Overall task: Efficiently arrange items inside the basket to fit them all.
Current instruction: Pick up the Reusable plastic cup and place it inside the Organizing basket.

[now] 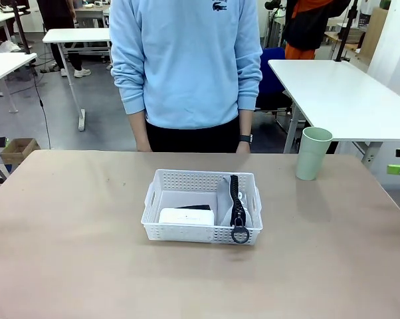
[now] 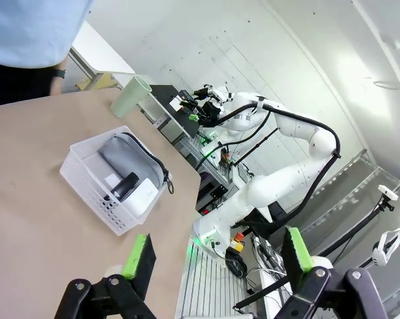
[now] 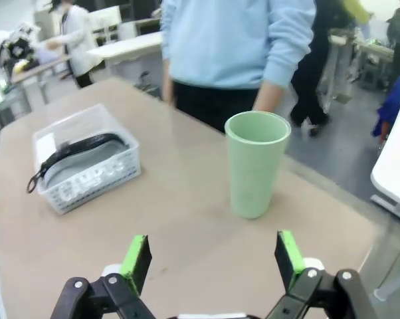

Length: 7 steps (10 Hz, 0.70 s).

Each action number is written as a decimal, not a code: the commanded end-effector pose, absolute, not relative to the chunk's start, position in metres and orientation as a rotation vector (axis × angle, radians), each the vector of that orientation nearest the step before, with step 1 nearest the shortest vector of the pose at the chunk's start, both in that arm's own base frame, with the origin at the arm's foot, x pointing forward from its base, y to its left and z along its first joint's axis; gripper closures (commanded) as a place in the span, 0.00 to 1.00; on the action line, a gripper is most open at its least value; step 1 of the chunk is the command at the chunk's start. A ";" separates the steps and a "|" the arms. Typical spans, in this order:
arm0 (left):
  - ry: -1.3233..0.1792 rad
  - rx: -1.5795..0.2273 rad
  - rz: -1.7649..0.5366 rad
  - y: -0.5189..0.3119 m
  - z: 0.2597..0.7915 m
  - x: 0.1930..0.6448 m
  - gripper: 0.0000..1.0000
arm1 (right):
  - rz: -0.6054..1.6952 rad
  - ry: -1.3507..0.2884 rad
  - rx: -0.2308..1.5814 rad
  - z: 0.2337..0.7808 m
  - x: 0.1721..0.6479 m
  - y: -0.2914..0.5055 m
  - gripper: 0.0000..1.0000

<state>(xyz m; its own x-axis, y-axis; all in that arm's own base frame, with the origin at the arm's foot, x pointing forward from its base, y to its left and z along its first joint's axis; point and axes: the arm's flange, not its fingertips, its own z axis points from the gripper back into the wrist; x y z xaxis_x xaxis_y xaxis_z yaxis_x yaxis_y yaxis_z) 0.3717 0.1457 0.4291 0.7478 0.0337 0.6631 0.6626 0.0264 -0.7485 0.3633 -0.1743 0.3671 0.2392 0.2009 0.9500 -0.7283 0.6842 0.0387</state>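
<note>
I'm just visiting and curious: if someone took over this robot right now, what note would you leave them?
Left gripper: open, empty.
Right gripper: open, empty, facing the pale green cup, which stands upright on the table outside the white perforated plastic basket.
Done: grey zip pouch, white flat box and black stapler lie in the basket.
Left: fit the cup in.

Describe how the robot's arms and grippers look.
The left gripper and right gripper each have two black fingers with bolted joints, tipped with bright green pads. The right arm is white, rounded and jointed, with black cables looping along it.
</note>
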 end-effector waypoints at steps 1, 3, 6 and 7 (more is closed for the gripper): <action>-0.604 -1.485 -0.539 0.144 0.430 0.369 0.00 | 0.729 -1.120 0.561 0.370 0.364 -0.173 0.00; -0.604 -1.485 -0.539 0.144 0.430 0.369 0.00 | 0.729 -1.120 0.561 0.370 0.364 -0.173 0.00; -0.604 -1.485 -0.539 0.144 0.430 0.369 0.00 | 0.755 -1.157 0.502 0.356 0.377 -0.169 0.00; -0.604 -1.485 -0.539 0.144 0.430 0.369 0.00 | 0.801 -1.240 0.483 0.342 0.392 -0.171 0.00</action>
<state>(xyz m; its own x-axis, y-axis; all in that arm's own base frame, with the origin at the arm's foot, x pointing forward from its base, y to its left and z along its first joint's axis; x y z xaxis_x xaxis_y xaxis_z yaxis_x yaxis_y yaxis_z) 0.3717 0.1458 0.4292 0.7477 0.0338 0.6632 0.6626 0.0265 -0.7485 0.3715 -0.1693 0.3590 0.2073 0.2497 0.9459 -0.7593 0.6507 -0.0054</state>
